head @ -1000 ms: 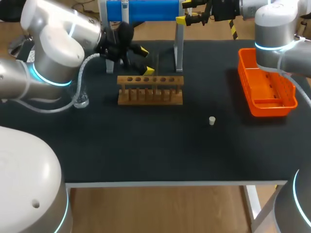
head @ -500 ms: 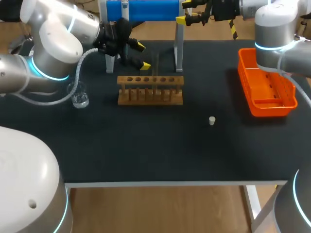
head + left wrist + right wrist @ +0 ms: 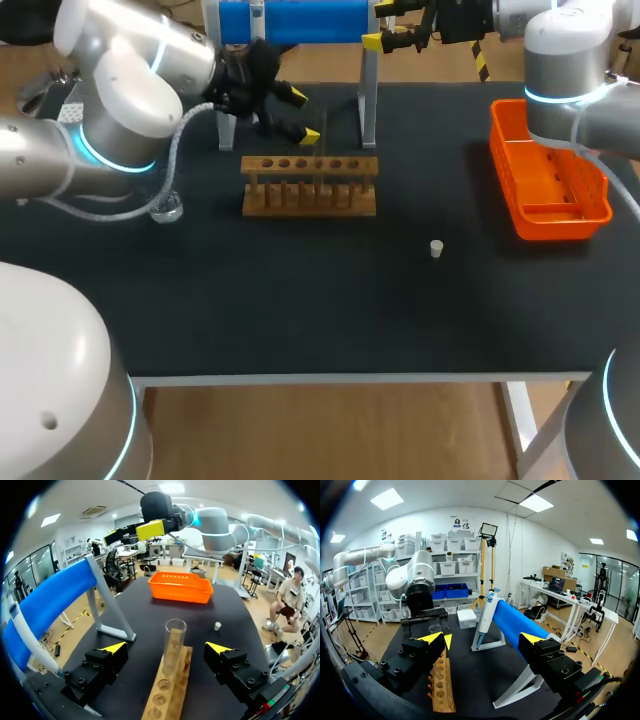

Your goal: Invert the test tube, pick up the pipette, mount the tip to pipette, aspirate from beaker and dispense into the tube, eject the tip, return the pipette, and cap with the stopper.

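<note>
A clear test tube (image 3: pixel 323 140) stands upright in the wooden rack (image 3: pixel 310 188) at the table's back middle. My left gripper (image 3: pixel 302 116) hangs open just left of the tube. In the left wrist view the tube (image 3: pixel 174 642) rises ahead of the left gripper (image 3: pixel 167 649), in line with the gap between the spread fingers and untouched. The white pipette (image 3: pixel 295 20) hangs on its white stand at the back edge. My right gripper (image 3: pixel 380 24) is open beside the right end of the stand's blue crossbar, holding nothing. The beaker (image 3: pixel 166 206) sits left of the rack. A small white stopper (image 3: pixel 436 248) lies right of the middle.
An orange basket (image 3: pixel 548 185) stands at the right edge, also visible beyond the tube as the basket (image 3: pixel 180 587). The pipette stand's legs (image 3: pixel 368 100) straddle the space behind the rack. In the right wrist view the rack (image 3: pixel 442 690) and pipette (image 3: pixel 520 627) lie ahead.
My left gripper has shifted right, closer to the test tube. The right arm, tube, stopper and beaker have not moved.
</note>
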Controlling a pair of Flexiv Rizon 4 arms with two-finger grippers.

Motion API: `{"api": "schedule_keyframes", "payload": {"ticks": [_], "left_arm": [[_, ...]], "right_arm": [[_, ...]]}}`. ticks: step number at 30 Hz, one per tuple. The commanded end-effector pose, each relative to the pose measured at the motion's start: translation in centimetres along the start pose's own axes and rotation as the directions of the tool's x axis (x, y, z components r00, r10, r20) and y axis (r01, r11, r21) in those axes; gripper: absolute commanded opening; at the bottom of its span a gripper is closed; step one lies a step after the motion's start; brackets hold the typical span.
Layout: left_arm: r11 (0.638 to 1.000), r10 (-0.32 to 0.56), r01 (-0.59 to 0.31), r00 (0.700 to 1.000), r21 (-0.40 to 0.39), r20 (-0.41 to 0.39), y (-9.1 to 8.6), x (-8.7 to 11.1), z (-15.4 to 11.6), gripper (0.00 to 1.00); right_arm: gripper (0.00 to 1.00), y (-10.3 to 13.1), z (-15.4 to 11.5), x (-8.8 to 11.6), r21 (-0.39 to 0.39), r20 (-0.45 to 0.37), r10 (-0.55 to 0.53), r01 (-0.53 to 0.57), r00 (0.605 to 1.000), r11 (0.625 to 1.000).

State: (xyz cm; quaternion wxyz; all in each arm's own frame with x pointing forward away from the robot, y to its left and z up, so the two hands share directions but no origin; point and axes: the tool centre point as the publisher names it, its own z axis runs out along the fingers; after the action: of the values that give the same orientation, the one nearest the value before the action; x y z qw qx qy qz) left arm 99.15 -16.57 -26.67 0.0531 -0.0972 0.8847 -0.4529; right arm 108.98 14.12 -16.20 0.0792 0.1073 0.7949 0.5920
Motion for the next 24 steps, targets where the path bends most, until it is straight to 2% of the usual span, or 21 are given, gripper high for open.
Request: {"api": "schedule_keyframes", "payload": {"ticks": [1,13,24], "left_arm": [[1.000,-0.010,0.010,1.000,-0.002,-0.008,0.5,0.0,1.8,1.00],[1.000,-0.002,0.001,1.000,-0.030,-0.020,0.3,-0.6,2.8,1.00],[0.999,-0.002,0.001,1.000,-0.034,-0.023,0.8,0.1,2.8,1.00]], "right_arm": [[1.00,0.0,-0.1,-0.1,0.002,-0.004,0.000,0.000,1.000,1.000],[1.00,0.0,-0.1,-0.1,0.002,-0.004,0.000,0.000,1.000,1.000],[1.00,0.0,-0.1,-0.1,0.002,-0.004,0.000,0.000,1.000,1.000]]}}
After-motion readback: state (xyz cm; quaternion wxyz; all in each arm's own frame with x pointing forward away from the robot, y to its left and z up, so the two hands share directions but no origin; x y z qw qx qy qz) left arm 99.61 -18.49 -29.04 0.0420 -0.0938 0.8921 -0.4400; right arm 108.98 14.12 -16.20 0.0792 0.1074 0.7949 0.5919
